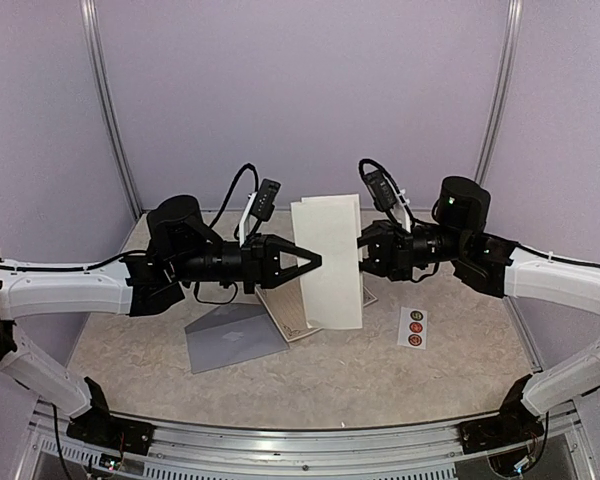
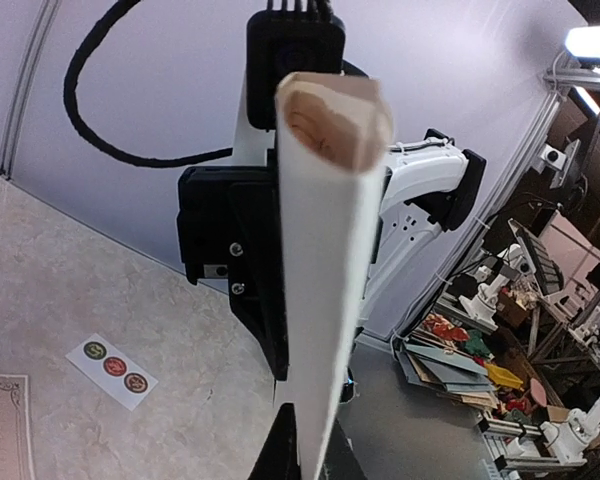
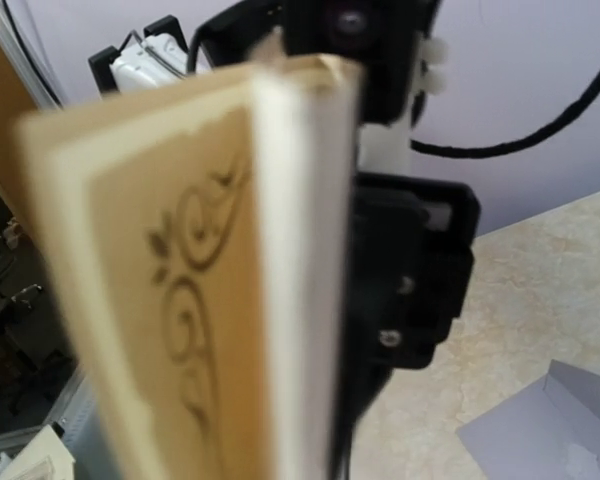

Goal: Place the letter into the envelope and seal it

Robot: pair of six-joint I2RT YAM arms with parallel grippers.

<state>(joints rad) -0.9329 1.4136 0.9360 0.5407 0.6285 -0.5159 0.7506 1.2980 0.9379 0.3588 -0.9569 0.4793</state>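
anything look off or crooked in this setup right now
The folded letter, pinched mid-air between the left gripper and right gripper, is not creased flat: in the left wrist view its upper end bulges open in a loop. The envelope lies skewed on the table, a loose sheet beside it.

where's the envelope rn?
Top view: the envelope lies flat on the table, left of centre, below the left gripper in frame and beside the decorated sheet. The right wrist view catches it at lower right.

Robotics lab: purple-walled booth, neighbouring rigs
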